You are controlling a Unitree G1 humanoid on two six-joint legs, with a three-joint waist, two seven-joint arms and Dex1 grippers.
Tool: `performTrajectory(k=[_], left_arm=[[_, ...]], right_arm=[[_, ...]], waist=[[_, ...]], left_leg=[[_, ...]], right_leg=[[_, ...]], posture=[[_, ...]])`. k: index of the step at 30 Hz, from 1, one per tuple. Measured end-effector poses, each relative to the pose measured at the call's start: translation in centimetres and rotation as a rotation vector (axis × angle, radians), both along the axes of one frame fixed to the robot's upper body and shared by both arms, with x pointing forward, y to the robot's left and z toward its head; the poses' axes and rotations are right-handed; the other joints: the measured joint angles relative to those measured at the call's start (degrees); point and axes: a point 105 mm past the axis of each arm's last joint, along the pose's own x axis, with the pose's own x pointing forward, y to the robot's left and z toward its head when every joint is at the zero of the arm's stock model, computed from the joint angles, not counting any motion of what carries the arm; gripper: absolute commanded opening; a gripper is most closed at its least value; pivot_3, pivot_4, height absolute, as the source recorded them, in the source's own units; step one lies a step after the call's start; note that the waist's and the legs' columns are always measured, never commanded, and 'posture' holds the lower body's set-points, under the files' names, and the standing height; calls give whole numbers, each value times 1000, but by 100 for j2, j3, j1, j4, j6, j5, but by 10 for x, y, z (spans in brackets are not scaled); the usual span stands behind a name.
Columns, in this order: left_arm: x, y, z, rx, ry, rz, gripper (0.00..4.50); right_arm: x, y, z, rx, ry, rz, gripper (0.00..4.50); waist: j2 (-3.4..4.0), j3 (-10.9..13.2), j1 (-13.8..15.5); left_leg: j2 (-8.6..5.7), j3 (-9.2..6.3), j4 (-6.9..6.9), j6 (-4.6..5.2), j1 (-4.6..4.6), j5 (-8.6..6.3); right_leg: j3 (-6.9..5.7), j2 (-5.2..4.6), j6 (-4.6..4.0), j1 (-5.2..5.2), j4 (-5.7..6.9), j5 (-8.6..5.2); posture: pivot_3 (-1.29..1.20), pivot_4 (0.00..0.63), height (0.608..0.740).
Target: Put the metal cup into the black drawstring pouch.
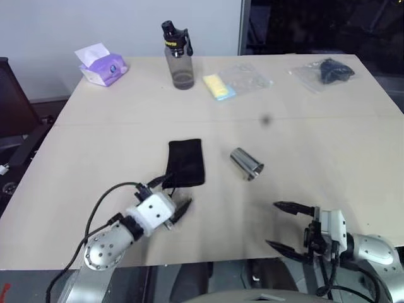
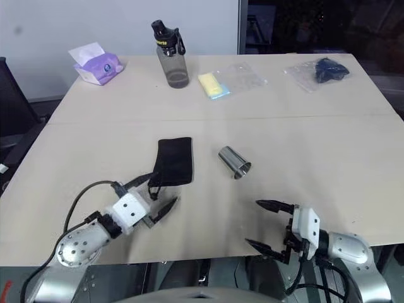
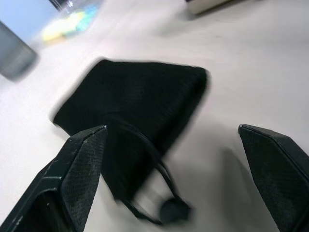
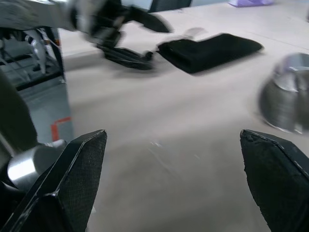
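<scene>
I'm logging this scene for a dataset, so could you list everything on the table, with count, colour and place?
Shiny steel metal cup: one, silver, lying on its side at mid-table.
Black fabric drawstring pouch: one, black, flat, left of the cup, apart from it.
Translucent water bottle with black cap: one, grey, upright at the far edge.
Tissue pack: one, purple and white, far left corner.
Yellow pad: one, right of the bottle.
Clear plastic bag: one, beside the pad.
Clear bag holding a dark item: one, far right.
Table: one, beige.
Left gripper: fingers open, at the pouch's near end.
Right gripper: fingers open, near edge.
</scene>
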Motion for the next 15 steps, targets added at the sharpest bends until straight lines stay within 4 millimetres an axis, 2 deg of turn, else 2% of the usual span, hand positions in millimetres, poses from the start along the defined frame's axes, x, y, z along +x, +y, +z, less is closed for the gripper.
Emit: performTrajectory(k=[8, 12, 15], left_arm=[[4, -2, 0, 67, -82, 39, 4500], [14, 14, 6, 68, -137, 176, 4500], [14, 22, 1, 85, -118, 195, 4500]], right_arm=[[2, -1, -2, -13, 4, -33, 4458], [3, -1, -3, -10, 3, -47, 4458], [4, -1, -2, -8, 2, -55, 4458]], waist=[[-5, 3, 13], [-6, 3, 11], [-6, 3, 8]], left_leg=[[1, -1, 1, 0, -1, 0], [1, -3, 1, 0, -1, 0], [0, 0, 0, 0, -1, 0]], right_leg=[[-4, -2, 0, -1, 1, 0], [-4, 0, 1, -1, 1, 0], [-6, 1, 1, -1, 1, 0]], posture=[[0, 150, 740], [0, 150, 740], [0, 150, 740]])
